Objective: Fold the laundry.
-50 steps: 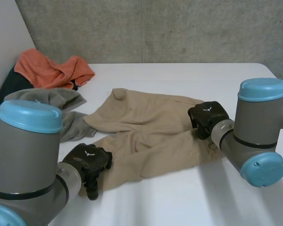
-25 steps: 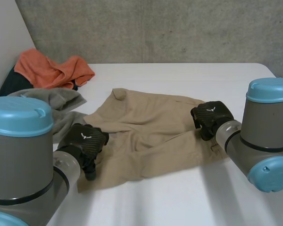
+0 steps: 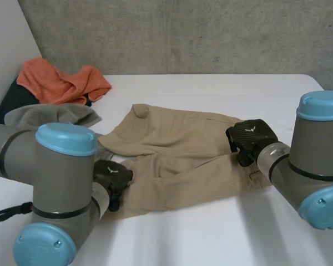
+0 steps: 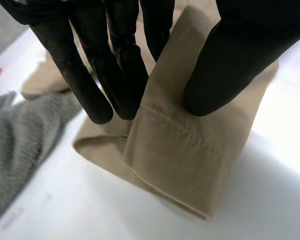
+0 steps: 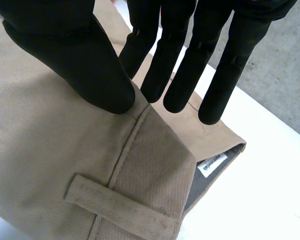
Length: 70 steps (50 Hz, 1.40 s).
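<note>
dark cloth (image 3: 14, 98): lay at the far left corner of the counter (image 3: 211, 233), mostly under the orange cloth
orange cloth (image 3: 61, 83): lay crumpled on the dark cloth, at the back left, well apart from the tan trousers
grey garment (image 3: 50, 115): lay bunched in front of the orange cloth, partly behind the left arm; in the left wrist view it (image 4: 20, 145) lay just beside the trouser leg
left arm (image 3: 64, 166): stood at the near left, its blue cap over the grey garment's near edge
left hand (image 3: 112, 178): was at the near left end of the tan trousers; in its wrist view the hand (image 4: 115, 60) pinched the leg hem (image 4: 185, 155), fingers on one side of the cloth and thumb on the other; the hem hung folded at its fingertips, just above the counter
tan trousers (image 3: 177, 149): lay spread across the middle of the counter, one leg over the other, creased along the middle
right hand (image 3: 250, 137): was at the right end of the tan trousers; in its wrist view the hand (image 5: 75, 55) clamped the waistband (image 5: 150, 165), thumb on top and fingers beyond the edge; a belt loop (image 5: 117, 202) and a white label (image 5: 212, 165) showed near its fingertips
right arm (image 3: 316, 160): came in from the near right, beside the waistband
</note>
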Each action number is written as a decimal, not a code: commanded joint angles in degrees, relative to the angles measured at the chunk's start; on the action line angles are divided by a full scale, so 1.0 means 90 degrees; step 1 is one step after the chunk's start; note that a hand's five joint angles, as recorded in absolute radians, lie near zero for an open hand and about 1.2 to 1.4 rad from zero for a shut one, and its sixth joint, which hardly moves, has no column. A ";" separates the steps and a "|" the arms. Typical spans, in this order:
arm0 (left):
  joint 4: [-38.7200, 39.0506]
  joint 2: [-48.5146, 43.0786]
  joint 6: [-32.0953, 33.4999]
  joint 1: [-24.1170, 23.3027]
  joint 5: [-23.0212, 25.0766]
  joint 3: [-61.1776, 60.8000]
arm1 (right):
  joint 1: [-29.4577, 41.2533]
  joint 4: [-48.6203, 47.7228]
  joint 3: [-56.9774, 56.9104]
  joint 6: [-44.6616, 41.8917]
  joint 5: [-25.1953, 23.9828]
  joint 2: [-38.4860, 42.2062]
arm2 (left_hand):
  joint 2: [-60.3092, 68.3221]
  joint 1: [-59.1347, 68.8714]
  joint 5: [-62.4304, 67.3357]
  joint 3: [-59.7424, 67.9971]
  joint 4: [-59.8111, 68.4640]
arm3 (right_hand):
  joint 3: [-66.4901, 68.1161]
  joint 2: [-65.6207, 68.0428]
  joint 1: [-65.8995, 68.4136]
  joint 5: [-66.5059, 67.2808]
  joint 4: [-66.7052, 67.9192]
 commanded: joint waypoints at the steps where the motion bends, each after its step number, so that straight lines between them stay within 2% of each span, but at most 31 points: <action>1: 0.0088 0.0422 0.0091 0.0090 0.0039 0.0092 | -0.0037 0.1174 0.0057 -0.1067 -0.0217 -0.0458 | 0.1306 0.1521 0.1465 0.1330 0.1283 | -0.1800 -0.1794 -0.1584 -0.1837 -0.1818; 5: 0.0030 0.0315 0.0413 0.0227 0.0128 0.0307 | -0.0290 0.1947 0.0183 -0.1653 -0.0275 -0.1005 | 0.1306 0.1521 0.1465 0.1330 0.1283 | -0.2867 -0.2860 -0.2650 -0.2903 -0.2884; 8: -0.0107 0.0178 0.0609 0.0305 0.0157 0.0551 | -0.0398 0.2045 0.0398 -0.1742 -0.0315 -0.1366 | 0.1306 0.1521 0.1465 0.1330 0.1283 | -0.3746 -0.3739 -0.3529 -0.3782 -0.3763; 14: -0.0419 -0.0037 0.0687 0.0285 0.0147 0.1068 | -0.0476 0.2046 0.1032 -0.1781 -0.0315 -0.1884 | 0.1306 0.1521 0.1465 0.1330 0.1283 | -0.4476 -0.4470 -0.4260 -0.4512 -0.4493; 17: -0.0624 -0.0135 0.0658 0.0237 0.0128 0.1313 | -0.0506 0.1870 0.1403 -0.1752 -0.0315 -0.2099 | 0.1306 0.1521 0.1465 0.1330 0.1283 | -0.4551 -0.4545 -0.4335 -0.4587 -0.4568; 23: -0.0840 -0.0135 0.0473 0.0139 0.0147 0.1460 | -0.0408 0.0475 0.1941 -0.1742 -0.0266 -0.1798 | 0.1306 0.1521 0.1465 0.1330 0.1283 | -0.4365 -0.4359 -0.4148 -0.4401 -0.4382; 27: -0.0869 -0.0115 0.0385 0.0119 0.0166 0.1411 | -0.0301 -0.0443 0.2020 -0.1654 -0.0032 -0.1183 | 0.1306 0.1521 0.1465 0.1330 0.1283 | -0.2948 -0.2942 -0.2732 -0.2985 -0.2966; 30: -0.0879 -0.0077 0.0385 0.0090 0.0205 0.1285 | -0.0223 -0.0893 0.1913 -0.1518 0.0290 -0.0763 | 0.1306 0.1521 0.1465 0.1330 0.1283 | 0.0016 0.0022 0.0232 -0.0021 -0.0002; 32: -0.0879 -0.0037 0.0385 0.0080 0.0225 0.1197 | -0.0193 -0.0865 0.1883 -0.1459 0.0349 -0.0693 | 0.1306 0.1521 0.1465 0.1330 0.1283 | 0.1499 0.1505 0.1715 0.1463 0.1482; 33: -0.0879 0.0002 0.0404 0.0071 0.0235 0.1148 | -0.0174 -0.0836 0.1883 -0.1430 0.0378 -0.0684 | 0.1306 0.1521 0.1465 0.1330 0.1283 | 0.1507 0.1513 0.1723 0.1471 0.1490; 37: -0.1005 0.0333 0.0414 0.0031 0.0274 0.0807 | -0.0154 -0.0466 0.1961 -0.1410 0.0330 -0.0800 | 0.1306 0.1521 0.1465 0.1330 0.1283 | 0.1507 0.1513 0.1723 0.1471 0.1490; 40: -0.1220 0.0577 0.0472 0.0012 0.0332 0.0572 | -0.0212 0.0373 0.2058 -0.1682 0.0145 -0.1316 | 0.1306 0.1521 0.1465 0.1330 0.1283 | 0.1507 0.1513 0.1723 0.1471 0.1490; 44: -0.2039 0.1026 0.0920 -0.0134 0.0605 0.0064 | -0.0466 0.1818 0.2234 -0.2521 -0.0236 -0.2157 | 0.1306 0.1521 0.1465 0.1330 0.1283 | 0.1507 0.1513 0.1723 0.1471 0.1490; 46: -0.2654 0.1251 0.1321 -0.0329 0.0879 -0.0268 | -0.0700 0.2639 0.2458 -0.3243 -0.0480 -0.2528 | 0.1306 0.1521 0.1465 0.1330 0.1283 | 0.1507 0.1513 0.1723 0.1471 0.1490; 49: -0.3279 0.1485 0.1672 -0.0554 0.1249 -0.0531 | -0.0973 0.3109 0.2663 -0.4189 -0.0753 -0.2831 | 0.1306 0.1521 0.1465 0.1330 0.1283 | 0.1507 0.1513 0.1723 0.1471 0.1490; 52: -0.3350 0.1555 0.1732 -0.0642 0.1416 -0.0513 | -0.1091 0.2925 0.2635 -0.4535 -0.0949 -0.2910 | 0.1306 0.1521 0.1465 0.1330 0.1283 | 0.1507 0.1513 0.1723 0.1471 0.1490; 56: -0.2950 0.1341 0.1703 -0.0565 0.1329 -0.0026 | -0.1082 0.2369 0.2304 -0.3902 -0.1067 -0.2492 | 0.1306 0.1521 0.1465 0.1330 0.1283 | 0.1507 0.1513 0.1723 0.1471 0.1490; 59: -0.2521 0.0902 0.1732 -0.0399 0.1037 0.0647 | -0.0867 0.1988 0.1777 -0.3267 -0.0960 -0.1935 | 0.1306 0.1521 0.1465 0.1330 0.1283 | 0.1507 0.1513 0.1723 0.1471 0.1490; 65: -0.1516 -0.0434 0.1829 0.0031 0.0285 0.2684 | -0.0769 0.1237 0.0665 -0.2291 -0.0287 -0.1066 | 0.1306 0.1521 0.1465 0.1330 0.1283 | 0.1507 0.1513 0.1723 0.1471 0.1490; 70: -0.1201 -0.1393 0.2074 0.0236 0.0196 0.4465 | -0.0643 0.0426 0.0029 -0.1743 -0.0012 -0.0489 | 0.1306 0.1521 0.1465 0.1330 0.1283 | 0.1507 0.1513 0.1723 0.1471 0.1490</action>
